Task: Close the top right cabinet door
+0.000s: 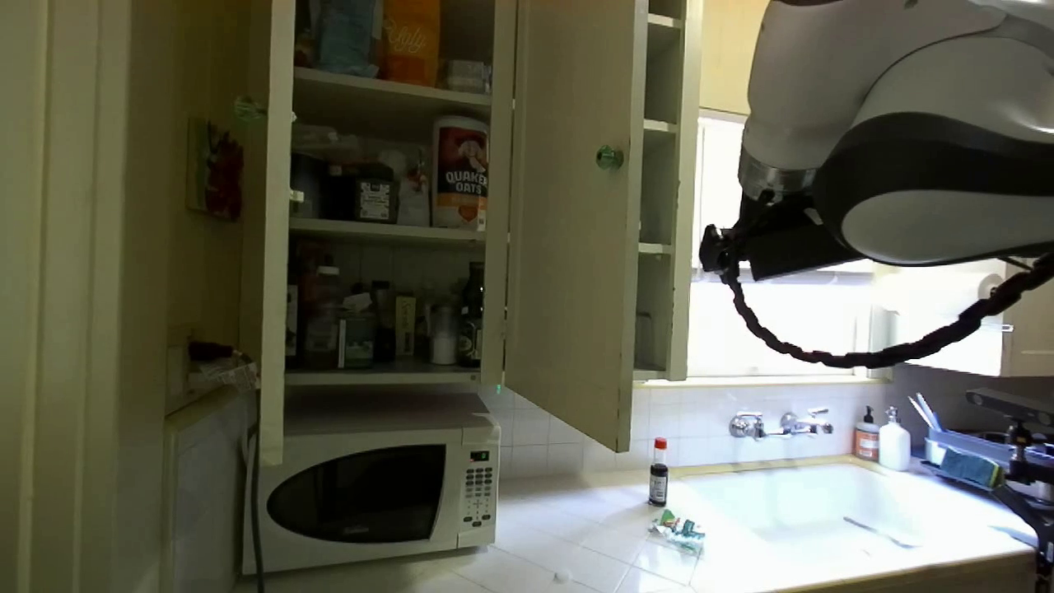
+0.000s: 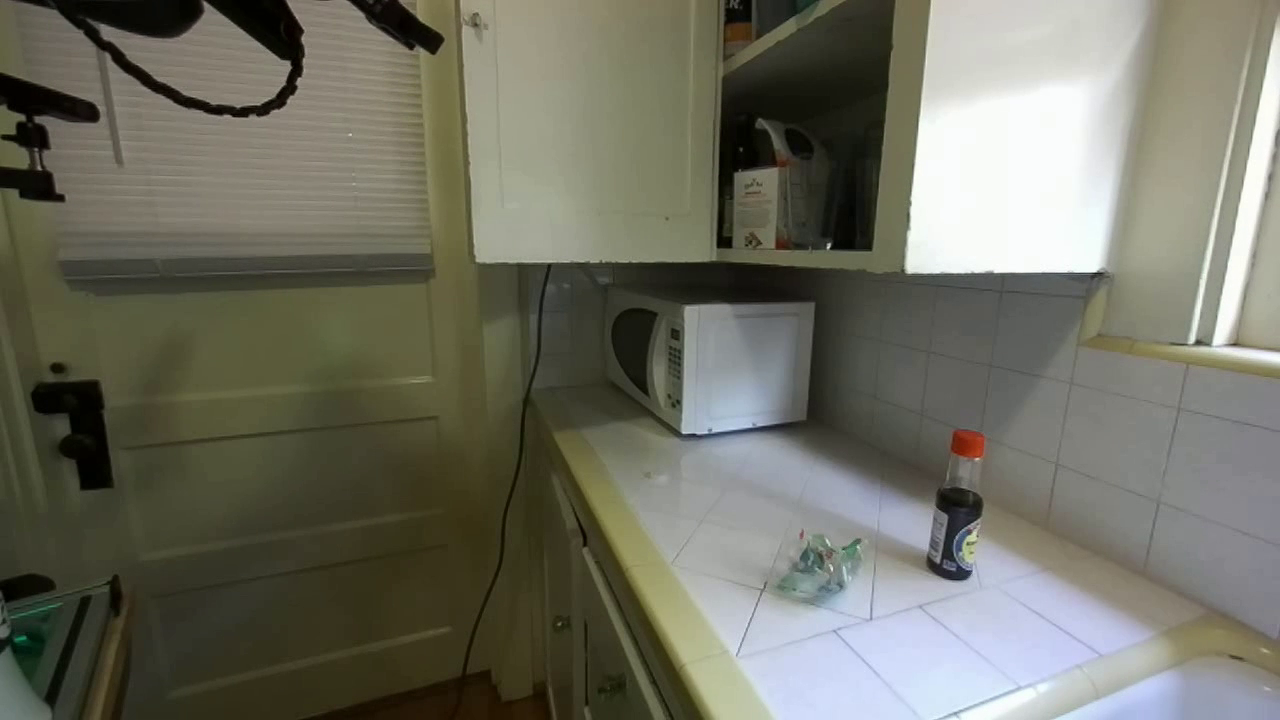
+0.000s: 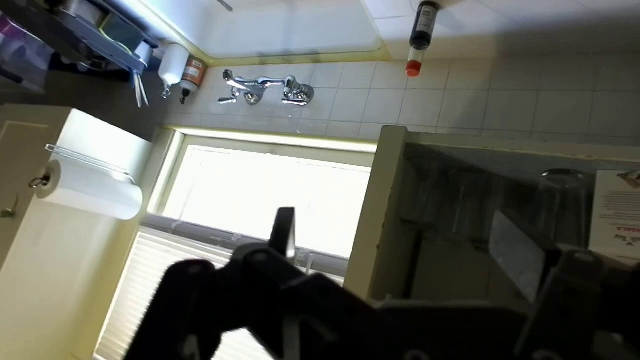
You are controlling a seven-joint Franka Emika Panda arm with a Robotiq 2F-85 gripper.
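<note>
The top right cabinet door is a tall cream-white panel with a small green knob. It stands swung open, out from the cabinet. In an exterior view its panel stands beside the open shelves, its top cut off. It does not show in the wrist view. My gripper is open and empty in the wrist view, its fingers wide apart before the open compartment's edge and the window. In an exterior view the arm hangs right of the door, apart from it; the fingers cannot be made out there.
Another open cabinet door stands edge-on at the left. Stocked shelves show beside it. A microwave stands below. A red-capped bottle and a small plastic bag lie on the counter. The sink faucet is near the window.
</note>
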